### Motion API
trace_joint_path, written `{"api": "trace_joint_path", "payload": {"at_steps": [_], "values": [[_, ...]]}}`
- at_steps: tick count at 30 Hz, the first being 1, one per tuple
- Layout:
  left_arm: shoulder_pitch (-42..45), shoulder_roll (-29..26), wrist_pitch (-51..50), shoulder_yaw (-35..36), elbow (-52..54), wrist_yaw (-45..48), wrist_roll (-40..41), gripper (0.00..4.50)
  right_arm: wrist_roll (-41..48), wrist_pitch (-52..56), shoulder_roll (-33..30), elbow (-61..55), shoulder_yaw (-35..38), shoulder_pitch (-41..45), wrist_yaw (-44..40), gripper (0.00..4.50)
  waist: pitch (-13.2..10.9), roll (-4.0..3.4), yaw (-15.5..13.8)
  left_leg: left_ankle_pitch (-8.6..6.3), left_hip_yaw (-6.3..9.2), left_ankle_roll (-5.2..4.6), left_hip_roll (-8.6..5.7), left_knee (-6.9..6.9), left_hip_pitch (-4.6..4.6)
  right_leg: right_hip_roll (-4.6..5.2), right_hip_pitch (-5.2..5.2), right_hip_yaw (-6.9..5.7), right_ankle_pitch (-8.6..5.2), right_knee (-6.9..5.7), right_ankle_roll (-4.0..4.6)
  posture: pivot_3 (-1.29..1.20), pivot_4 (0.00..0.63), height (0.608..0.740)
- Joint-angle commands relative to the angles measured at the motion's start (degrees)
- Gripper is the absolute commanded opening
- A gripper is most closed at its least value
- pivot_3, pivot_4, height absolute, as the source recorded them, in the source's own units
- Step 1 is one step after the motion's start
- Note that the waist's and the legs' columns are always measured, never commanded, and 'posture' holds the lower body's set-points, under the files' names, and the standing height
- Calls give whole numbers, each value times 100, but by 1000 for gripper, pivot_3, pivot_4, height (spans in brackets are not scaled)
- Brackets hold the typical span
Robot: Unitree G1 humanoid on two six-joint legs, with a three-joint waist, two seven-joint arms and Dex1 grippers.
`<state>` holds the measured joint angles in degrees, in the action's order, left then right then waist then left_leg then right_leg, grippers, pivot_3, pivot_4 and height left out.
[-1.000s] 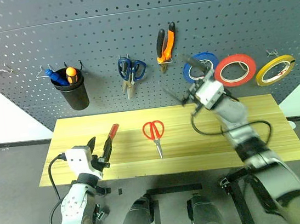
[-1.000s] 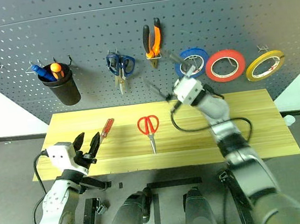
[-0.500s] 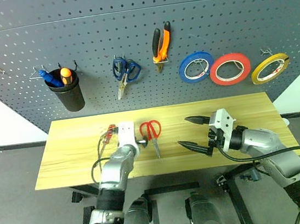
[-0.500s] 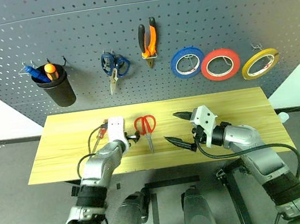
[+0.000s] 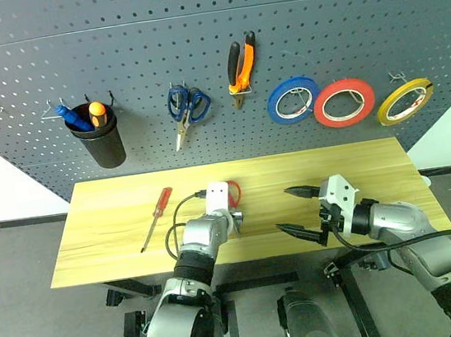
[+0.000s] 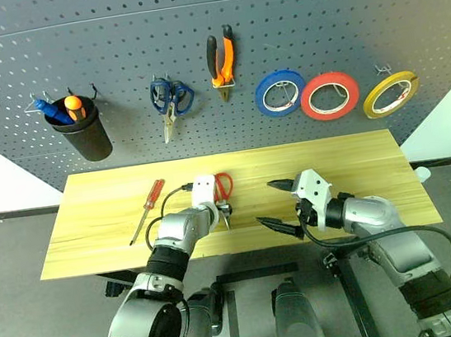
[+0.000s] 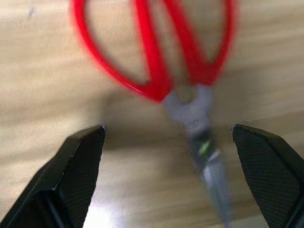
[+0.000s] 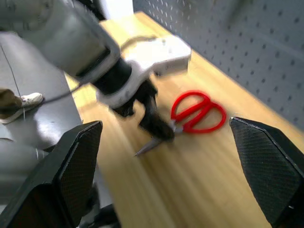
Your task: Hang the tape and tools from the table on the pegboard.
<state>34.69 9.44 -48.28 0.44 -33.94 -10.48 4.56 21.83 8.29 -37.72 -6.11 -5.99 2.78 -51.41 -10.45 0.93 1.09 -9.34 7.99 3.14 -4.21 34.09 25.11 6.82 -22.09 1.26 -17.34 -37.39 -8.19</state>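
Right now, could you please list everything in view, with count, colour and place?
pegboard: one, dark grey, on the wall behind the table
table: one, light wood, below the pegboard
cup: one, black, on the pegboard at left, holding a blue screwdriver and an orange screwdriver
blue scissors: one, hanging
pliers: one, orange and black, hanging
blue tape, red-orange tape, yellow tape: one each, hanging at right
red screwdriver: one, on the table at left
red scissors: one, on the table
left end effector: open, straddling the red scissors
right end effector: open, above the table
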Motion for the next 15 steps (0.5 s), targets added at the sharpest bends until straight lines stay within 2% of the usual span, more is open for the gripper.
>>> {"api": "trace_joint_path", "payload": {"at_steps": [1, 4, 14, 15], "values": [[496, 471, -16, 373, -612, -295, 216, 4444, 396, 301, 5, 37, 303, 14, -266, 4500, 1, 0, -5, 0, 0, 0, 0, 4, -1, 0, 3, 0, 1, 0, -2, -117, 137, 725], [788, 539, 111, 748, -1044, -448, 504, 4444, 558, 484, 24, 84, 444, -6, -415, 4500, 1, 1, 4, 0, 0, -1, -1, 10, -1, 0, 8, -1, 4, 1, -6, -122, 136, 725], [1266, 545, 375, 1147, -1878, -690, 849, 4444, 292, 248, 203, 197, 505, -58, -357, 4500, 11, -9, 7, 0, 0, -1, -4, 11, -12, 1, 23, -2, 5, 1, -8, -132, 129, 725], [1287, 542, 390, 1161, -1908, -699, 863, 4080, 269, 226, 220, 208, 506, -54, -346, 4500, 12, -10, 8, 0, 0, -1, -4, 11, -15, 1, 26, -2, 5, 1, -9, -132, 128, 725]]}}
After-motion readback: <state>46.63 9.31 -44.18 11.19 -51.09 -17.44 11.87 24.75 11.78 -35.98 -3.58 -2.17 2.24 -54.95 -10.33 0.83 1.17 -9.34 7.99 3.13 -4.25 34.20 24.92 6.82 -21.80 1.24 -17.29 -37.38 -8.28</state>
